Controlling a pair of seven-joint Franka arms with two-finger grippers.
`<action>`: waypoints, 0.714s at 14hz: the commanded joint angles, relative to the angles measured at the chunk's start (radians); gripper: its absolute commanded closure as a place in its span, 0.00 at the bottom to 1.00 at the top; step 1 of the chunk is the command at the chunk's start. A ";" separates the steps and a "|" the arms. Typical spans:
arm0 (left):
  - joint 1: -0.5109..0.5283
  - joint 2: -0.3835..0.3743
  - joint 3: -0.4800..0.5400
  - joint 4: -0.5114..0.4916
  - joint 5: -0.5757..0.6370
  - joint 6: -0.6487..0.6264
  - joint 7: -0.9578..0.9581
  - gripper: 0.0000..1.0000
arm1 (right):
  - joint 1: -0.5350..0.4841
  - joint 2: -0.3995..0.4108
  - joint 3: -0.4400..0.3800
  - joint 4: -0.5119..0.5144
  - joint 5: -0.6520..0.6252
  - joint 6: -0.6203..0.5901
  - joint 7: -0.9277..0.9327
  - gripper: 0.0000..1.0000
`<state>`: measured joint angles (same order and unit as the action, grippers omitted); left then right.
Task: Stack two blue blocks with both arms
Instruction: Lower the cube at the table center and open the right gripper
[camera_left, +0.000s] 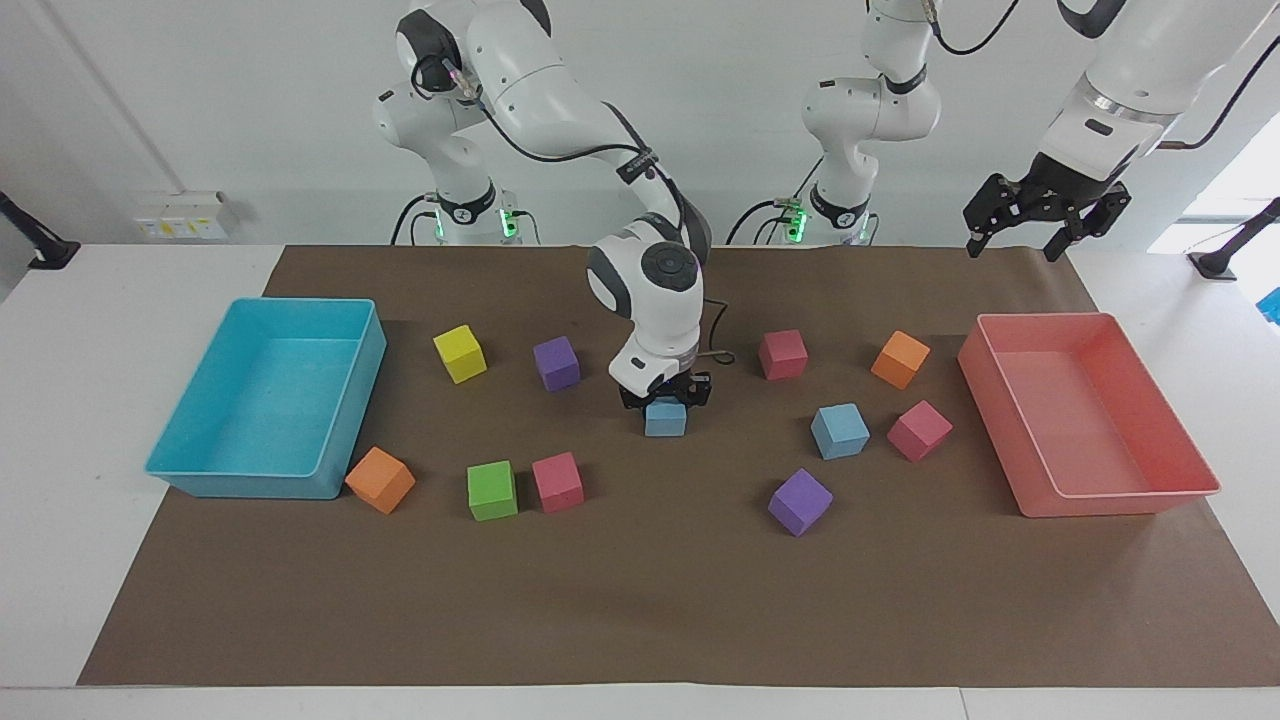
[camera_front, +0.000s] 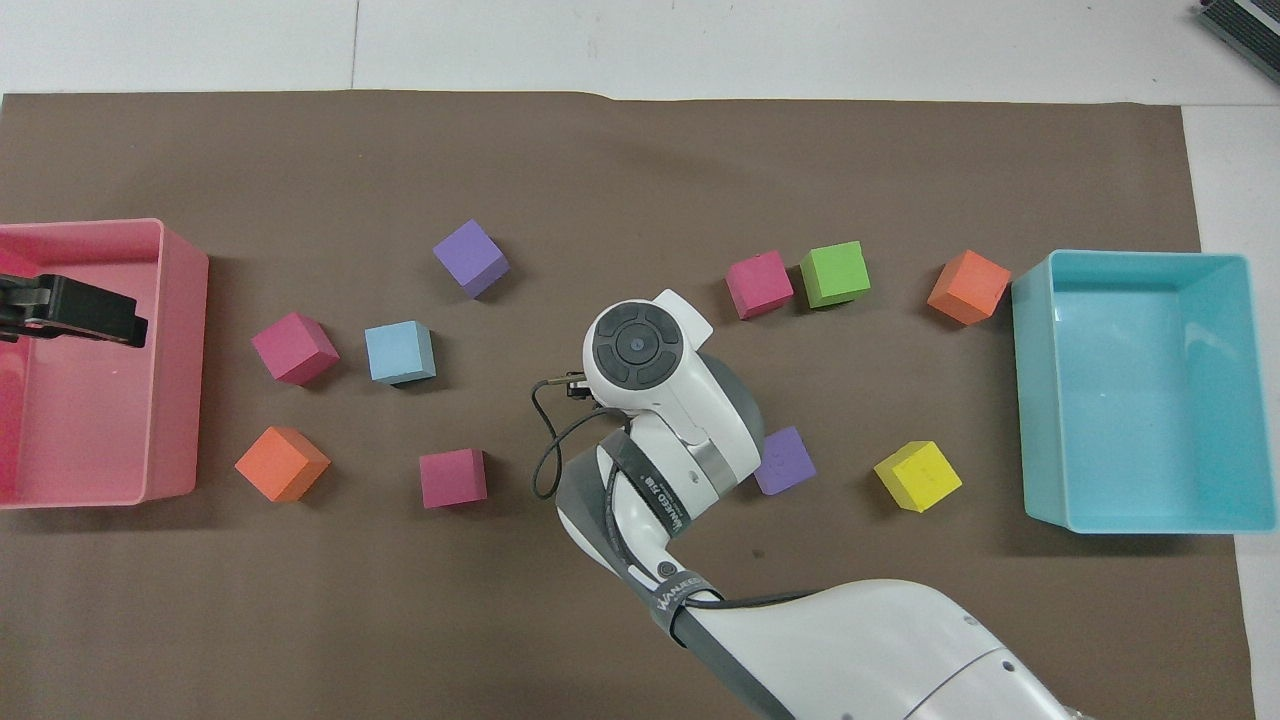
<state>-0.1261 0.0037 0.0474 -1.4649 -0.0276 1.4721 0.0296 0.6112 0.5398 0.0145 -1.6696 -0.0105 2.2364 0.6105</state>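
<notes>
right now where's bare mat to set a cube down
The widest bare patch is the brown mat farther from the robots than the green cube and purple cube. It is crowded where the right gripper is on one blue block, and around the other blue block.

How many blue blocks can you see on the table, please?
2: one blue block mid-table in the right gripper; another beside a pink cube, toward the left arm's end. None seems hidden.
</notes>
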 joint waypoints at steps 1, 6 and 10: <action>0.000 -0.010 -0.001 -0.015 -0.006 0.031 0.006 0.00 | -0.001 -0.064 0.001 -0.030 -0.051 0.011 0.038 0.00; -0.004 0.004 -0.003 -0.011 -0.003 0.069 0.004 0.00 | -0.036 -0.161 -0.008 -0.030 -0.057 0.002 0.028 0.00; -0.006 0.047 -0.009 -0.011 -0.005 0.118 -0.020 0.00 | -0.116 -0.289 -0.004 -0.029 -0.060 -0.127 -0.043 0.00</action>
<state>-0.1262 0.0309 0.0403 -1.4682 -0.0276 1.5492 0.0275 0.5324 0.3275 -0.0056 -1.6680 -0.0425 2.1611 0.5913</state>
